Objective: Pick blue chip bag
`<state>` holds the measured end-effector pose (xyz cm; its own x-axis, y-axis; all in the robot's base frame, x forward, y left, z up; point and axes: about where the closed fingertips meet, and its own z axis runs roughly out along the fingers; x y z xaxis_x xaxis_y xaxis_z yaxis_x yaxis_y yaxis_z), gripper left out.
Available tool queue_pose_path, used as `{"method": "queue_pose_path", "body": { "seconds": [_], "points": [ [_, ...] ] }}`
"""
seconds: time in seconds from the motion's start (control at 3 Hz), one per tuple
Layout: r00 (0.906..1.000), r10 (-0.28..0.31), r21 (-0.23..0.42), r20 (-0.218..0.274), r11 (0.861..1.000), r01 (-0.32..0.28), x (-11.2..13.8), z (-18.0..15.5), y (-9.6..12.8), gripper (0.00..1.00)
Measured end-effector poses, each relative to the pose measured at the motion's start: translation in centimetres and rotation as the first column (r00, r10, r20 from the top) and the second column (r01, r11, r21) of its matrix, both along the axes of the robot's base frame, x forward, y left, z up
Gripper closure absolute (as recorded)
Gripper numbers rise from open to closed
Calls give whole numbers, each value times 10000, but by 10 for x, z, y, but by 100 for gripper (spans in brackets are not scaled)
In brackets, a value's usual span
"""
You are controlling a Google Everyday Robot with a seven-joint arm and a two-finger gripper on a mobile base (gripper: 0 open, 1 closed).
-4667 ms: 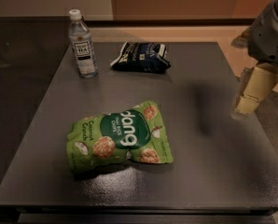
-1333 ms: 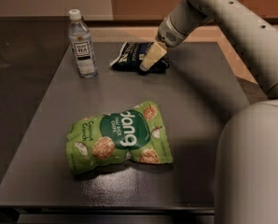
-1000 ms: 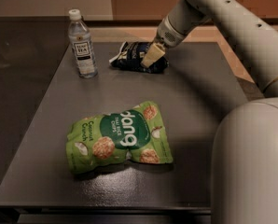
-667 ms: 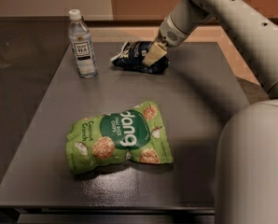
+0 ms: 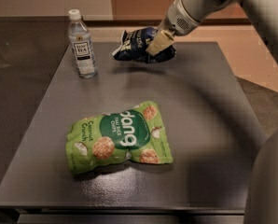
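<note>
The blue chip bag (image 5: 136,43) is a small crinkled navy bag with white lettering, held in the air above the far edge of the dark table (image 5: 209,125). My gripper (image 5: 156,44) is shut on the bag's right side, its cream fingers (image 5: 158,41) pressed on it. The arm reaches in from the upper right. The bag's shadow lies on the table below it.
A large green "dang" bag (image 5: 118,136) lies flat in the middle of the table. A clear water bottle (image 5: 82,43) stands upright at the far left. My arm's grey body (image 5: 269,181) fills the lower right corner.
The gripper has closed on the blue chip bag and lifted it off the table; the bag now hangs crumpled above its earlier spot.
</note>
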<state>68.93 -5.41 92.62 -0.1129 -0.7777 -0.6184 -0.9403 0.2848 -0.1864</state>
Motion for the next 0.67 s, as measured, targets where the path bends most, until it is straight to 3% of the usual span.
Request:
{"method": "queue_pose_path", "body": {
  "seconds": [0.33, 0.67],
  "points": [
    [9957, 458, 18, 807, 9989, -461, -17, 38, -4, 100],
    [9843, 872, -60, 1533, 9962, -874, -30, 71, -8, 100]
  ]
}}
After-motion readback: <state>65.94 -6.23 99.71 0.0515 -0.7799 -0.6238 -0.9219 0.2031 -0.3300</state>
